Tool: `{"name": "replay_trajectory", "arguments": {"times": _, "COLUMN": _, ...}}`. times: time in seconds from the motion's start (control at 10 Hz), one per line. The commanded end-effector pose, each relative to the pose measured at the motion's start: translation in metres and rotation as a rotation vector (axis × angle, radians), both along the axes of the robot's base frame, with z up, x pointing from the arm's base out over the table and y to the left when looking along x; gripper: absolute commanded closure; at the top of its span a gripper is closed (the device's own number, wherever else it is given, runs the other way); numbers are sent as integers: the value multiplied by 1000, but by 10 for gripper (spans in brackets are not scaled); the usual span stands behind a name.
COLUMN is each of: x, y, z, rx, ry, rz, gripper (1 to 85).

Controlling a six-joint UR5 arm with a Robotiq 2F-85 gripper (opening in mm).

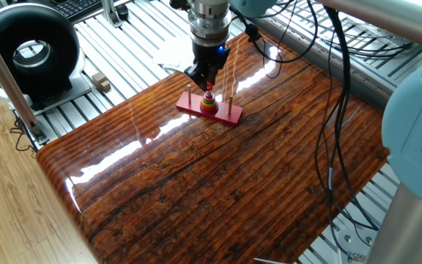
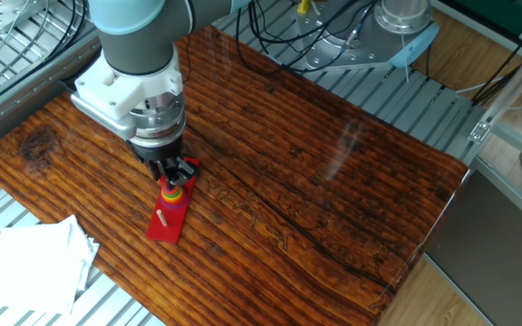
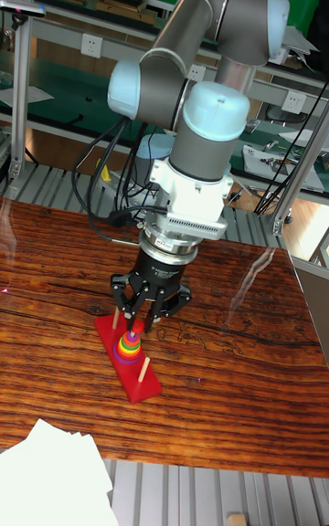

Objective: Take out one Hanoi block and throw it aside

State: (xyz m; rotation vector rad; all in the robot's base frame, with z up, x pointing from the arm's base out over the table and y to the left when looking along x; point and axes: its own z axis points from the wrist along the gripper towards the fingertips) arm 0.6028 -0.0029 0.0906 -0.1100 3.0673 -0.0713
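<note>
The flat red base (image 1: 229, 114) with thin pegs lies at the far side of the wooden table. A short stack of coloured discs (image 1: 208, 104) sits on its middle peg. My gripper (image 1: 208, 83) hangs straight above that stack, its fingers pinched on the Hanoi block (image 1: 209, 87), a tiny red ring held just clear of the wider discs. In the other fixed view the gripper (image 2: 171, 175) hides most of the ring above the stack (image 2: 175, 194). The tall fixed view shows the fingertips (image 3: 135, 325) closed around the red ring (image 3: 132, 335) over the stack (image 3: 127, 350).
White paper sheets (image 2: 34, 258) lie off the table edge near the base. A black round device (image 1: 31, 51) and a small wooden block (image 1: 100, 81) sit on the slatted metal bench. Cables (image 1: 328, 110) hang over the table's right side.
</note>
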Motion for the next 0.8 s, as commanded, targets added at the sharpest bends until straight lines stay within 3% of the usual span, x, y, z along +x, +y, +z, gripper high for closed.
{"name": "replay_trajectory", "arguments": {"times": 0.0, "x": 1, "y": 15, "z": 10, "rx": 13, "ry": -4, "rz": -30, "gripper": 753}}
{"name": "replay_trajectory", "arguments": {"times": 0.3, "x": 4, "y": 26, "z": 13, "rx": 3, "ry": -4, "rz": -53, "gripper": 773}}
{"name": "replay_trajectory", "arguments": {"times": 0.7, "x": 20, "y": 1, "z": 13, "rx": -2, "ry": -11, "rz": 12, "gripper": 777}}
